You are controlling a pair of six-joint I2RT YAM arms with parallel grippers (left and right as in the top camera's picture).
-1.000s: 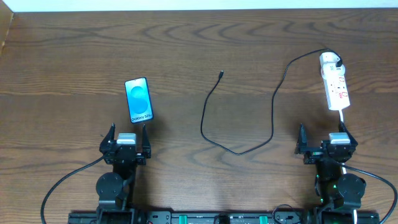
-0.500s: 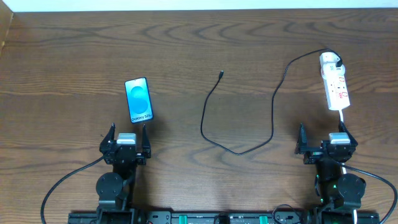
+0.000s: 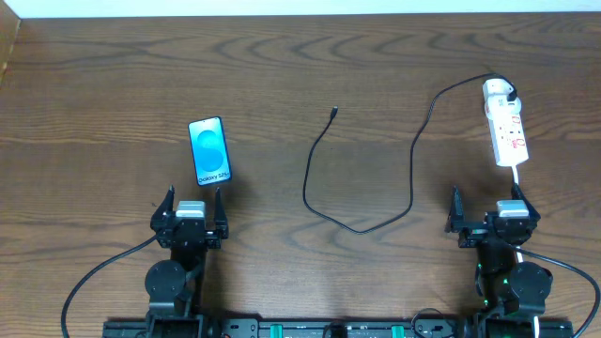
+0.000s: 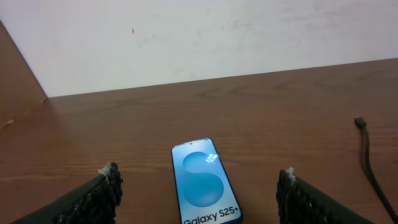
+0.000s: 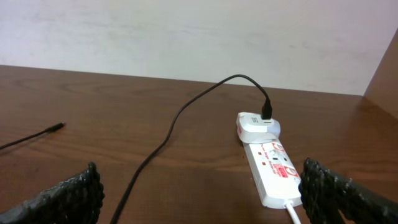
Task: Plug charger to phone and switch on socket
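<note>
The phone (image 3: 209, 151) lies face up on the table, its blue screen lit; it also shows in the left wrist view (image 4: 204, 182), straight ahead of my left gripper (image 3: 192, 202). That gripper is open and empty. The socket (image 3: 506, 132) lies at the far right, the charger's white plug (image 3: 498, 91) seated in its far end. The charger cable (image 3: 329, 211) loops across the middle; its connector tip (image 3: 334, 111) lies loose, also seen in the left wrist view (image 4: 360, 122). My right gripper (image 3: 488, 204) is open and empty, just short of the socket (image 5: 272, 165).
The wooden table (image 3: 113, 84) ends at a white wall at the back. A white lead (image 3: 518, 177) runs from the socket toward the right arm's base.
</note>
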